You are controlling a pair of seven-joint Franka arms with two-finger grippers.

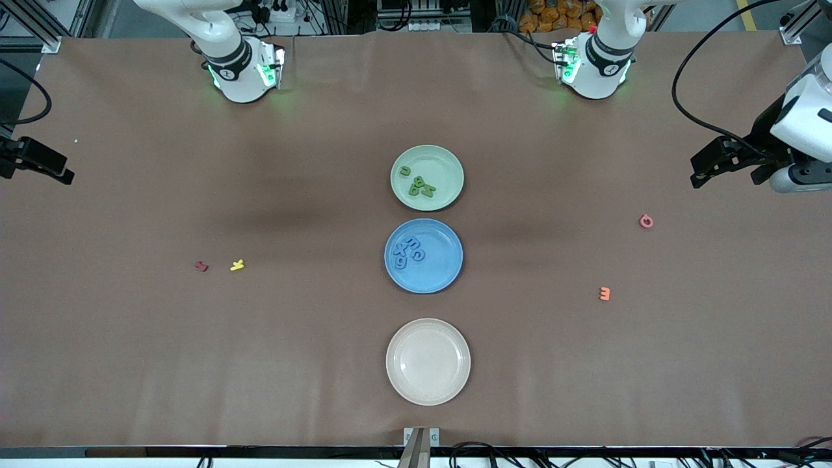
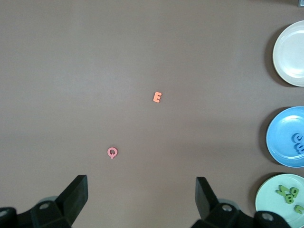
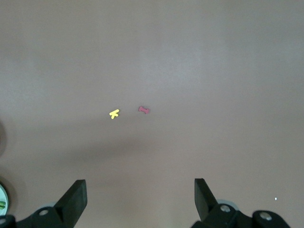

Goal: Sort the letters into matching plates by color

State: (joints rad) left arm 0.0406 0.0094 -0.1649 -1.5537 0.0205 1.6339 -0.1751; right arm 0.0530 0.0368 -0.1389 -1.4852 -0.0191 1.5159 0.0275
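With the green letters lying in the green plate and the blue letters in the blue plate, at 6 o'clock of it, sorting looks complete. Best step: hold both arms clear, disturb nothing. Left gripper and right gripper wait over bare surface at its two ends, jaws released, empty. Strays: pink letter, orange letter, red letter, yellow letter. Nothing obstructs.
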